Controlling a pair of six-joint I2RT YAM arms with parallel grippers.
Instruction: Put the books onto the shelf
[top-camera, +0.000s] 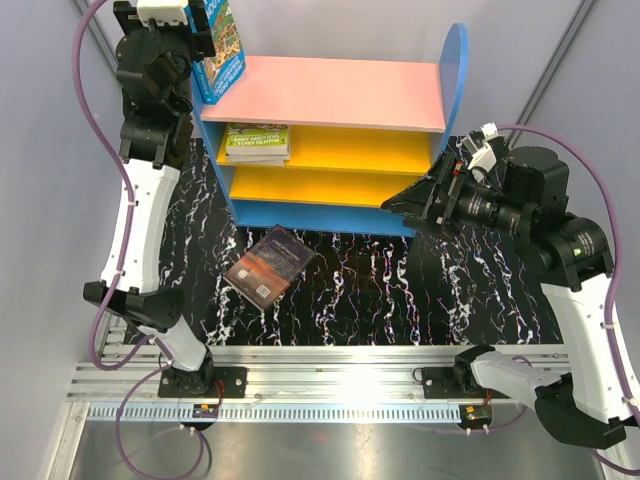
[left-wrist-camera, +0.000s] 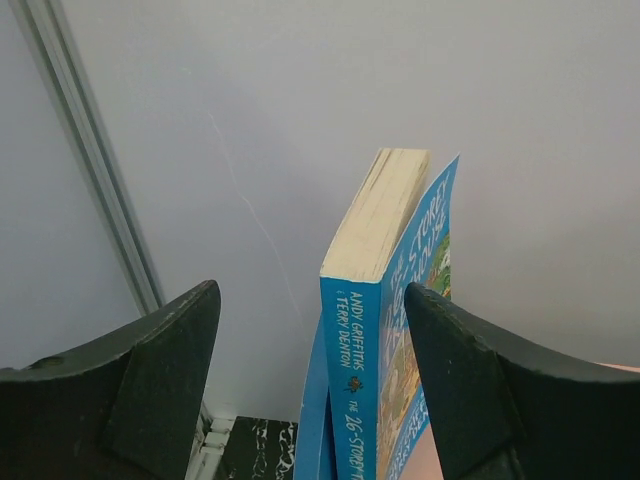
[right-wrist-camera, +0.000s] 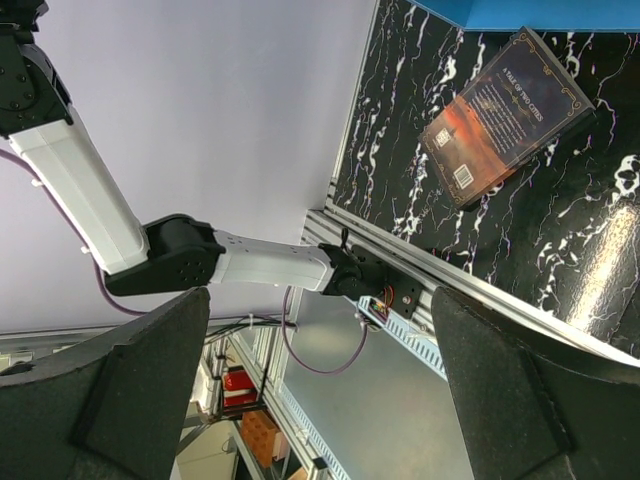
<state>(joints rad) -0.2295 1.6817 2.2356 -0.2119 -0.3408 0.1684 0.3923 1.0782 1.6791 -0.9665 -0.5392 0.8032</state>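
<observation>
At the far left, up high, the left hand (top-camera: 203, 30) is at the shelf's (top-camera: 455, 70) left end with its dark, wedge-shaped fingers (left-wrist-camera: 150, 380) spread wide. The blue book (top-camera: 222, 45) stands upright between them on the pink top board (top-camera: 330, 92). The left wrist view gives what the overhead one cannot: the book's glossy spine and rough cream page edge sit close by the right finger, with open air on the other side, so nothing is clamped.

One level down, a yellow-green book (top-camera: 257, 142) lies flat at the left of the upper yellow board; the rest of both yellow boards is free.

The dark book (top-camera: 270, 265) lies flat and askew on the black, white-veined table (top-camera: 400, 290), just before the shelf's blue bottom board, with bare table all round it. The right wrist view shows its printed back cover (right-wrist-camera: 505, 115) with a barcode.

To the right, the right hand (top-camera: 405, 203) hangs near the shelf's lower right corner, spread fully and holding nothing.
</observation>
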